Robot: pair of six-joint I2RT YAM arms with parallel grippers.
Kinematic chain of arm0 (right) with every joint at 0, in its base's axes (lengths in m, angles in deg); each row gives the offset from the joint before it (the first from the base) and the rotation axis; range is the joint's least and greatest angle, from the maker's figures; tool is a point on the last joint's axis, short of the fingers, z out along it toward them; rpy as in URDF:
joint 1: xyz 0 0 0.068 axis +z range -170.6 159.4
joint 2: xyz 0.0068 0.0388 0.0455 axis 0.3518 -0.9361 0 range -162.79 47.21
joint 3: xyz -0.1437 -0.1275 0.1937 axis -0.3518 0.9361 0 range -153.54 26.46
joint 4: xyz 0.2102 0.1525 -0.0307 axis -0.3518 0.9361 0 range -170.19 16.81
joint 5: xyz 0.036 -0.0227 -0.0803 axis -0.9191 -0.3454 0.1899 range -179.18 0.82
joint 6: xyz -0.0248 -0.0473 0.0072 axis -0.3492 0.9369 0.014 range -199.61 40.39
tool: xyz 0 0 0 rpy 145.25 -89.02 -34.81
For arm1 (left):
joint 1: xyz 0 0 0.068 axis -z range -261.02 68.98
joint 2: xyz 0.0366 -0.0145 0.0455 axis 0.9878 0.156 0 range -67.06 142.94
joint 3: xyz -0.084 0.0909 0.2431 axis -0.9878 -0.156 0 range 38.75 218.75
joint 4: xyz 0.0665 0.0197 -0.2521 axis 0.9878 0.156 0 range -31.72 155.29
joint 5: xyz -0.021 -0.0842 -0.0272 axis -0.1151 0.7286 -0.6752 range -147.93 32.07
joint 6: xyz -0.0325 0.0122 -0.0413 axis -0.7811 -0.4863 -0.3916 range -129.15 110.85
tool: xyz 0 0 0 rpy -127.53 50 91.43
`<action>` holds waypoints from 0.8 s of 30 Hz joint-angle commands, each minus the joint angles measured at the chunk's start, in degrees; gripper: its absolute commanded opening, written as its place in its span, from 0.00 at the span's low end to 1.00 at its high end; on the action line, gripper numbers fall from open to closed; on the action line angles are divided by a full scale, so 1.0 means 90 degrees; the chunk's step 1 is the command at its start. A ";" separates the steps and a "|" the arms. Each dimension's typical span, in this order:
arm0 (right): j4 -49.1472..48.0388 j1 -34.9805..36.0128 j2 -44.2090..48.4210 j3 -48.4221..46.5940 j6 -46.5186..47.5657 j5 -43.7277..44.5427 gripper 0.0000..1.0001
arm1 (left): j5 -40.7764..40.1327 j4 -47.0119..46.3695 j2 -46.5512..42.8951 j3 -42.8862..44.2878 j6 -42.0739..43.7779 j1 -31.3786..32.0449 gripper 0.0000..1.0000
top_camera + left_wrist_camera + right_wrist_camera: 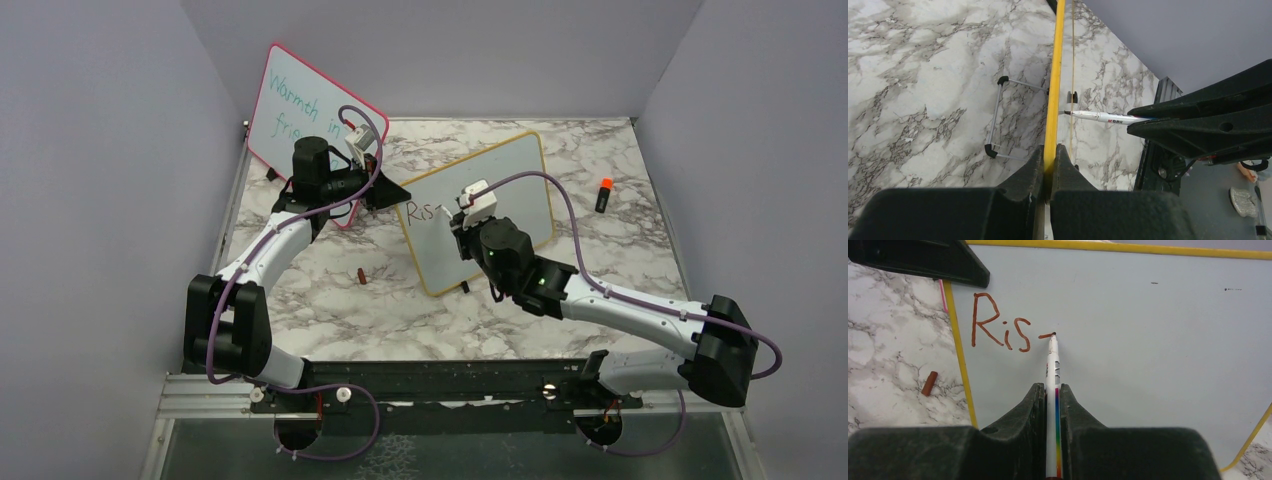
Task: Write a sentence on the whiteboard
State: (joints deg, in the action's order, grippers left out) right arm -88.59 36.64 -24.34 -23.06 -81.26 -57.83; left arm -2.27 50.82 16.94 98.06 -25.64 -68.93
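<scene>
On whiteboard (pixel 1148 340), sentence (pixel 1007 340) reads "Ris" — right gripper (pixel 1051 390) clamps marker (pixel 1052 365), tip touching board; left gripper (pixel 1049 152) clamps frame (pixel 1053 75).

Marble-patterned table (pixel 600 270), white with grey veining, enclosed by plain grey walls (pixel 100 150). A pink-framed board (pixel 290 110) stood tilted at the far left corner, bearing teal writing, "Warmth in" legible and the second line partly hidden. A small brownish-red cap (pixel 361 276) lay on the table left of centre. A black marker with an orange cap (pixel 603 195) lay near the right wall, well apart from it.
</scene>
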 commanded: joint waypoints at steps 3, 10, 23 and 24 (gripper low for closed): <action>-0.0308 -0.0120 -0.0038 -0.0049 0.0065 0.0145 0.01 | 0.0057 0.0370 0.0131 -0.0096 0.0235 0.0111 0.00; -0.0419 -0.0121 -0.0094 -0.0103 0.0125 -0.0191 0.01 | 0.0074 0.0376 0.0129 -0.0091 0.0231 0.0111 0.00; -0.0155 -0.0120 -0.0147 -0.0220 0.0125 -0.0735 0.01 | 0.0074 0.0372 0.0129 -0.0086 0.0230 0.0111 0.00; -0.0113 -0.0119 -0.0155 -0.0227 0.0125 -0.0755 0.01 | 0.0070 0.0379 0.0129 -0.0086 0.0231 0.0111 0.00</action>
State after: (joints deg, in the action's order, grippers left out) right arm -90.58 35.92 -24.62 -23.37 -80.41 -61.35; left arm -2.25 50.82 16.97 98.06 -25.66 -68.93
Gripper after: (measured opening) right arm 0.165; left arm 0.029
